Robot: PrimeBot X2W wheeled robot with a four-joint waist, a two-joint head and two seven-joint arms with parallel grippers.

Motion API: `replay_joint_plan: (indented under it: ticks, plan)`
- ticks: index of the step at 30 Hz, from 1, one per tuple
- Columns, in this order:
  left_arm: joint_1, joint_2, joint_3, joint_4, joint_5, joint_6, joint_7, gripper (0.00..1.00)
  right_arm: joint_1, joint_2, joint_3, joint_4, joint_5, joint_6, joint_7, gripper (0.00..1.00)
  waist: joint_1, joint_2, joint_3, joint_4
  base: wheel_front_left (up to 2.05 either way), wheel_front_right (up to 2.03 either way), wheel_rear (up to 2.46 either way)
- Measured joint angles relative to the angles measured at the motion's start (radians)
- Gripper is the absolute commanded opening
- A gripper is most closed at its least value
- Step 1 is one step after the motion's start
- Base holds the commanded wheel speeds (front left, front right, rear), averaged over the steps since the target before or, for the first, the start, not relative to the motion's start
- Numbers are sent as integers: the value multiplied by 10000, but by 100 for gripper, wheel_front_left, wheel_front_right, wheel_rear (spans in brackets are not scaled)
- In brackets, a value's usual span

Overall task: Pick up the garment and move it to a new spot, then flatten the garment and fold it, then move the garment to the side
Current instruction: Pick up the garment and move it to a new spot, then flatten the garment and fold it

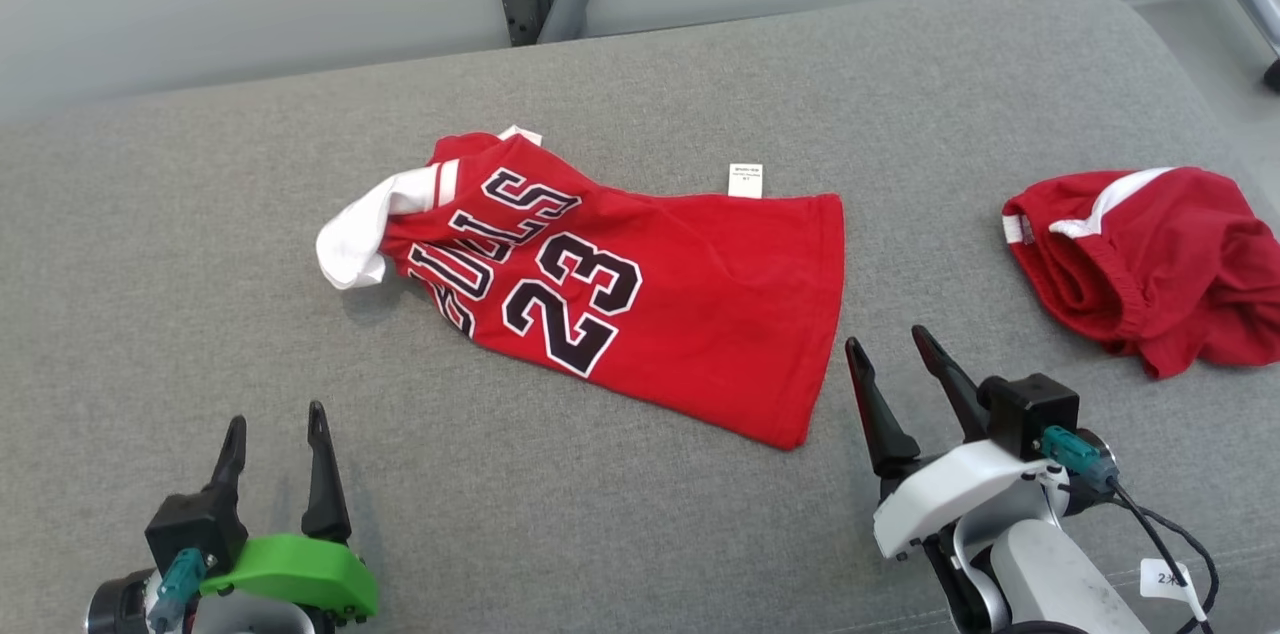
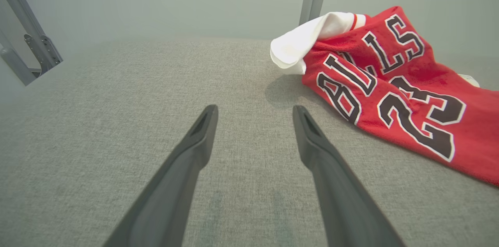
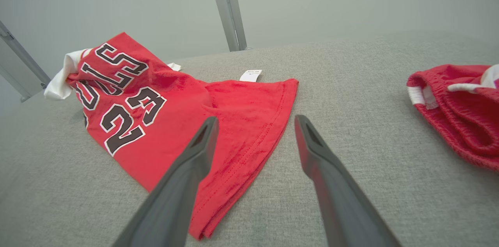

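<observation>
The red jersey [image 1: 640, 304] lies rumpled and unfolded at centre frame on the grey cushion [image 1: 200, 244], with the left gripper [image 1: 276, 414] at lower left and the right gripper [image 1: 885, 336] at lower right both spread and empty, so flattening, folding and side placement appear outstanding.

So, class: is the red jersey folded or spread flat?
Not yet folded: the jersey lies loosely spread, rumpled, white sleeve bunched at one end.

Grey fabric surface [image 1: 200, 244], red jersey [image 1: 700, 304] lying mid-surface — red shorts [image 1: 1170, 264] at right
</observation>
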Motion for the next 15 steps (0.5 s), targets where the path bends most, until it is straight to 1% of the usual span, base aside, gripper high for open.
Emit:
replay_joint_plan:
  ticks: [7, 11, 15]
  plan:
    - [588, -73, -136, -79, 132, -176, 0, 100, 386, 4, 244, 426, -4, 0, 0, 100, 0, 0, -476, 319, 0, 0, 0]
    - [584, -79, -441, -13, -61, -176, 0, 100, 454, -2, 577, 963, 40, 0, 0, 100, 0, 0, -319, 492, 0, 0, 0]
    - [489, -86, -719, 21, -219, -148, 0, 100, 367, -67, 934, 1783, 224, 0, 0, 100, 0, 0, -31, 651, 0, 0, 0]
